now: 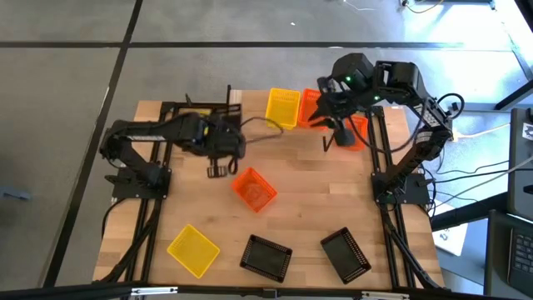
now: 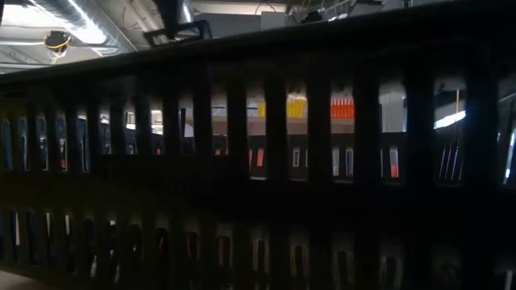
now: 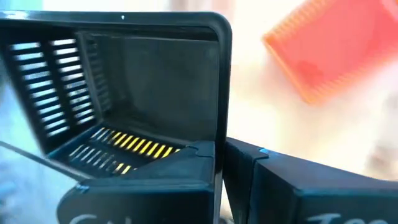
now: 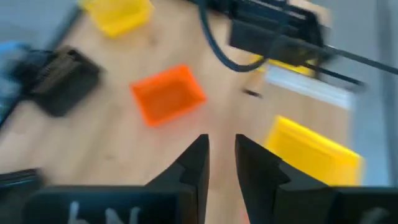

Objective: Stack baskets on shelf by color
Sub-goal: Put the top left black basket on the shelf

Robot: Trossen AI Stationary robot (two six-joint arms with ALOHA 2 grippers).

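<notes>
My left gripper (image 3: 221,168) is shut on a black mesh basket (image 3: 155,81) over the table's far left part (image 1: 221,146). Yellow shows through the basket's floor slots. My right gripper (image 4: 221,152) hangs over the table's far right (image 1: 329,137), holding nothing, its fingers a narrow gap apart. On the light-wood shelf (image 1: 250,107) at the far edge stand a yellow basket (image 1: 281,107) and orange baskets (image 1: 354,129), which my right arm partly hides. An orange basket (image 1: 254,188), a yellow one (image 1: 193,249) and two black ones (image 1: 266,256) (image 1: 346,254) rest on the tabletop. My left gripper pinches one side wall of the black basket near a corner (image 3: 222,124), with one finger (image 3: 149,186) inside the basket and the other (image 3: 298,186) outside. The basket's open mouth faces the wrist camera. Whether any part of it rests on something, I cannot tell.
A black basket's slotted wall (image 2: 258,185) stands right in front of the low camera and blocks nearly all of that view; the shelf's yellow (image 2: 296,109) and orange (image 2: 342,109) baskets show through its slots. Bare tabletop (image 1: 316,196) lies between the loose baskets.
</notes>
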